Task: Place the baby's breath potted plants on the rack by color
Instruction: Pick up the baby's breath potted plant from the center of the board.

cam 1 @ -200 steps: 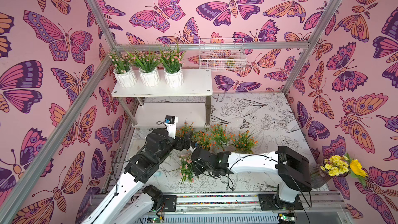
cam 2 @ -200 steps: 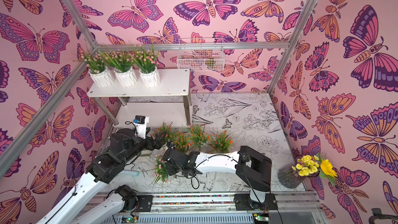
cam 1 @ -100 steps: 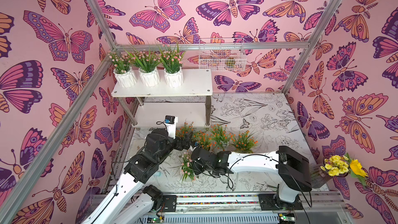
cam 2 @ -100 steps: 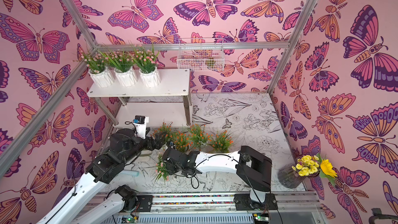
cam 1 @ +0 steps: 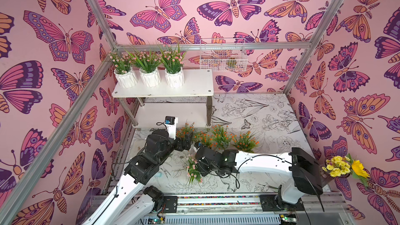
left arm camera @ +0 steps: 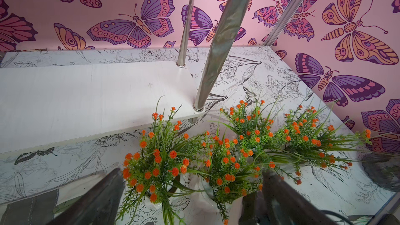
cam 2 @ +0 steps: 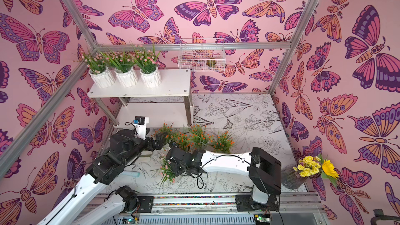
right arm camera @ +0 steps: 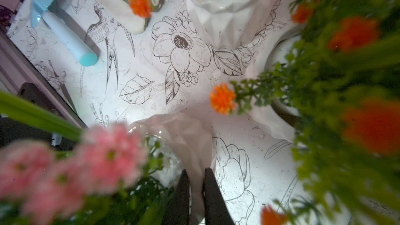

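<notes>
Flower-sketch tabletop point(cam 1: 259, 115) inside butterfly-papered walls point(cam 1: 194, 7); left claw point(left arm camera: 191, 174) agape, right claw point(right arm camera: 196, 170) tight on pink-bloom pot point(right arm camera: 177, 135).

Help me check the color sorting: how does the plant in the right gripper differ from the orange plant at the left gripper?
Blooms: the pink plant has pink ones, the orange plant orange. Hold: the right gripper is shut on the pink plant's pot rim; the orange plant stands on the table, ungripped, at the open left gripper. Both are green sprays in white ribbed pots, and neither is on the rack.
</notes>
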`<state>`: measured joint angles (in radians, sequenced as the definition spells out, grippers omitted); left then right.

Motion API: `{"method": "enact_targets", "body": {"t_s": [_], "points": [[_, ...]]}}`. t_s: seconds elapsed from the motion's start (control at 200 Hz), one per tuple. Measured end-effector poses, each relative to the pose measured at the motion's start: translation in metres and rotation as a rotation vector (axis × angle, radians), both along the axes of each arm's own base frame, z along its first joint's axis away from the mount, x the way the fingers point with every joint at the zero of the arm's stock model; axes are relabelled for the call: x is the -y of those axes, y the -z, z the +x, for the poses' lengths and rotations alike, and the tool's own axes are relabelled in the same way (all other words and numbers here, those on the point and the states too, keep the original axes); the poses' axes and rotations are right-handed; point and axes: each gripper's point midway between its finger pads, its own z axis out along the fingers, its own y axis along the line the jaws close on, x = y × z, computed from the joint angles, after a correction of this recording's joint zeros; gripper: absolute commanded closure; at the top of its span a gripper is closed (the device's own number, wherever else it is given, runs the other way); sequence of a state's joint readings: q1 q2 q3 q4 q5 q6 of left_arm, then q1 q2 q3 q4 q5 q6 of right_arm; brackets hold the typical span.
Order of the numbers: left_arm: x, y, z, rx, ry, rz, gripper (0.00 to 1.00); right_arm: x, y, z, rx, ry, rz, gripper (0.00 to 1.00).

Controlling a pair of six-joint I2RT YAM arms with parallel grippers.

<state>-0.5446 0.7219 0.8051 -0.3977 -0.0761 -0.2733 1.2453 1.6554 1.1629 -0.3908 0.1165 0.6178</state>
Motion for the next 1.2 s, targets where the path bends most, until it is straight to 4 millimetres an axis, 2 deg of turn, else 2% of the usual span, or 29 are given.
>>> {"method": "enact_targets", "body": {"t_s": [0.205, 0.401, 0.761, 0.886, 0.986, 1.197], "points": [[-0.002, 0.0, 0.001, 0.003, -0.015, 0.005, 0.0, 0.015, -0.027, 0.005, 0.003, -0.014, 0.024, 0.98], [-0.004, 0.001, 0.003, 0.002, -0.026, 0.012, 0.0, 0.04, -0.064, 0.02, 0.025, 0.008, 0.078, 0.98], [0.006, 0.011, 0.005, -0.033, 0.018, 0.032, 0.0, 0.109, -0.141, 0.049, 0.087, 0.096, 0.183, 0.97], [0.016, 0.015, 0.004, -0.044, 0.079, 0.033, 0.0, 0.143, -0.156, 0.059, 0.107, 0.162, 0.198, 0.97], [0.031, 0.017, 0.0, -0.048, 0.151, 0.034, 0.0, 0.164, -0.161, 0.064, 0.114, 0.206, 0.196, 0.98], [0.081, 0.022, -0.02, -0.031, 0.386, 0.054, 0.0, 0.185, -0.16, 0.068, 0.103, 0.243, 0.17, 0.97]]}}
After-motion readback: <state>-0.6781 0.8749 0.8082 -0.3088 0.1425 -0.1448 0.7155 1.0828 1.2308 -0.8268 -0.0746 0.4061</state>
